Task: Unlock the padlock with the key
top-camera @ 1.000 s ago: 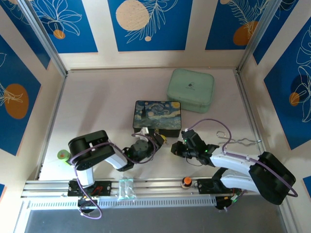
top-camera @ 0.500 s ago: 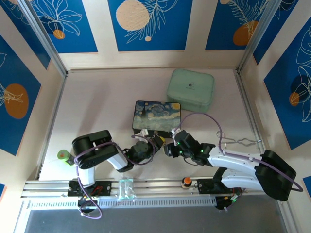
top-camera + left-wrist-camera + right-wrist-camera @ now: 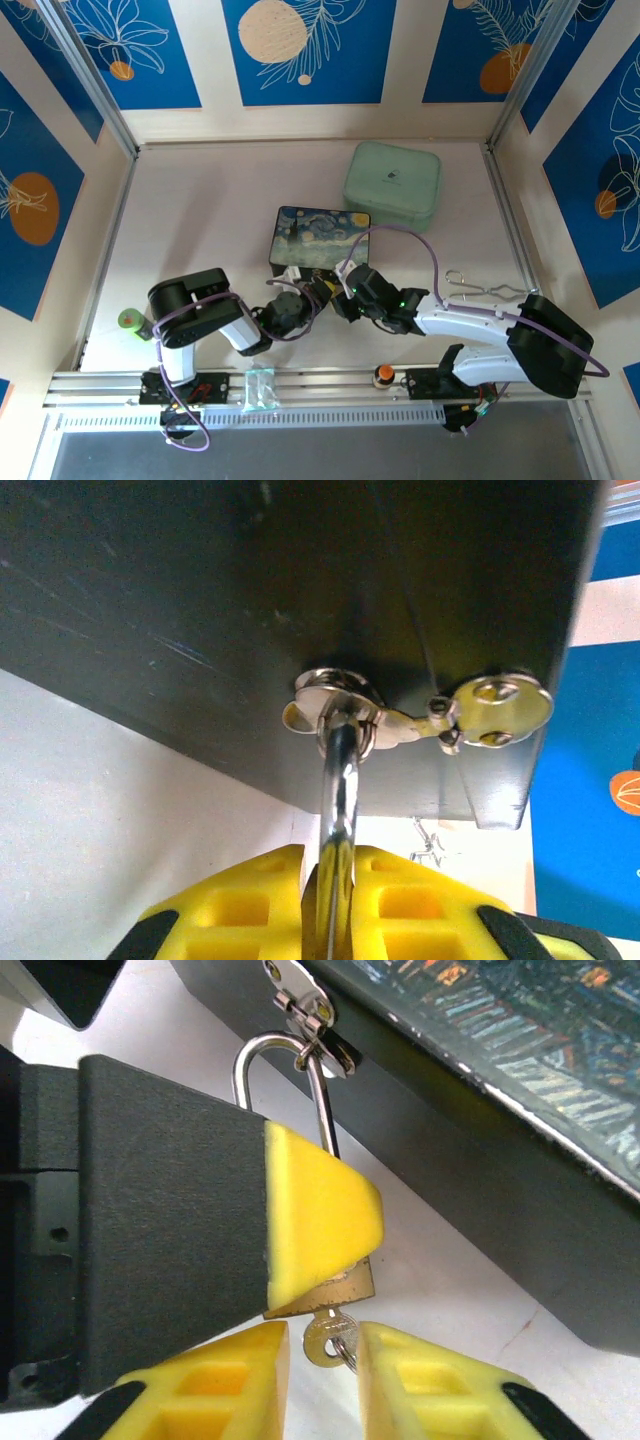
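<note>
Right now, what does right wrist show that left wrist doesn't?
Right wrist only: the padlock's brass body, the key in its keyhole between the right jaws, the box's painted lid. Left wrist only: both yellow pads of the left jaws shut on the padlock, a blue wall panel. Both: the shackle through the hasp on the box's dark side.

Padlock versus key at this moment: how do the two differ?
The padlock has a brass body and a silver shackle; the key's head is pale brass. The padlock is clearly larger than the key. Fingers of the left gripper clamp the padlock; those of the right gripper flank the key's head with gaps, not pinching it. Both are metal, and the key's head sticks out right under the padlock's body.
</note>
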